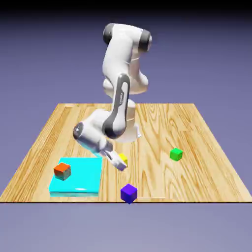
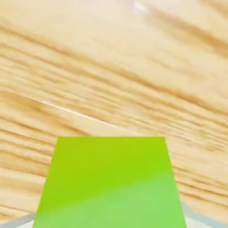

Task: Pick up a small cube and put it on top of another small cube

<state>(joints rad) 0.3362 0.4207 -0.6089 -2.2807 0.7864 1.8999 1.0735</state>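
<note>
gripper point(image 1: 121, 164) pinching small bright yellow cube point(image 1: 123, 158), held just off wooden table point(image 1: 197, 128) | target: small dark purple cube point(image 1: 128, 193), nearer camera, apart | risk: cube fills hand view, hiding target; off-centre release could topple it, likely with 1 tilted placement

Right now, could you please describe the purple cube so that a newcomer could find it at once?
Start at the wooden table and go to its near edge. Right of the cyan mat stands the purple cube, alone, the darkest cube and nearest the camera.
</note>
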